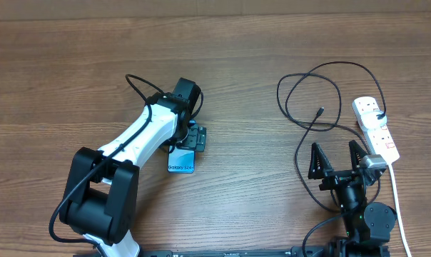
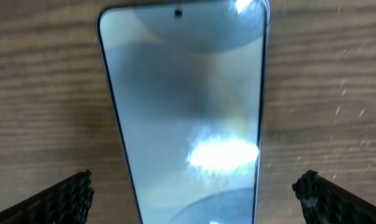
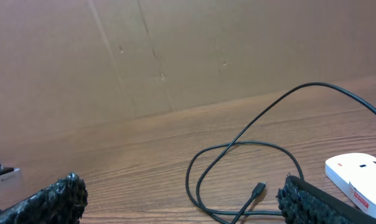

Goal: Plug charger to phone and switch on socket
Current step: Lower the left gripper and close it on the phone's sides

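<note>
Left fingers (image 2: 66,198) apart w/ phone (image 2: 188,106) between, screen mostly hidden overhead, right fingers (image 3: 48,200) apart nr charger (image 3: 258,189) tip, socket (image 3: 362,174)

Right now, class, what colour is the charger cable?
The charger is black, clearest in the overhead view.
</note>
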Tool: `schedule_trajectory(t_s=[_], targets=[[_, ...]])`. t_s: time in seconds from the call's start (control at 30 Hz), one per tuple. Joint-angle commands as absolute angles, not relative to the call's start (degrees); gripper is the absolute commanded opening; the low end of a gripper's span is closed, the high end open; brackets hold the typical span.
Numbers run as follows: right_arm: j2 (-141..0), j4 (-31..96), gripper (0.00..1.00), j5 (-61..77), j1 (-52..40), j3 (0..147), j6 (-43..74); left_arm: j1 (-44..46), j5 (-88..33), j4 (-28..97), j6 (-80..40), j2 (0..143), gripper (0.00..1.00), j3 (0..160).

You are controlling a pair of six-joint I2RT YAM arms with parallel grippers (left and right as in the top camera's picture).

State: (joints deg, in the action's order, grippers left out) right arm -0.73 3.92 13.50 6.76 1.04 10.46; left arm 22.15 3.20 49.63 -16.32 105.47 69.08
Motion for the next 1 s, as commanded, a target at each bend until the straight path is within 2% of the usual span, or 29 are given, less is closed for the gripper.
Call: schedule_trajectory(t_s=[0.0,0.77,0.97], targets=[[-0.2,3.5,1.00,13.1,7.0,0.4,10.2,22.5,2.9,48.6,-18.5,107.0,1.00,68.7],[-0.2,3.5,1.00,13.1,7.0,0.4,10.2,22.4,1.4,52.6,-21.0,116.6,1.00,68.7],[-0.2,3.5,1.00,13.1,7.0,0.4,10.2,22.4,1.4,52.6,-21.0,116.6,0.91,68.7]])
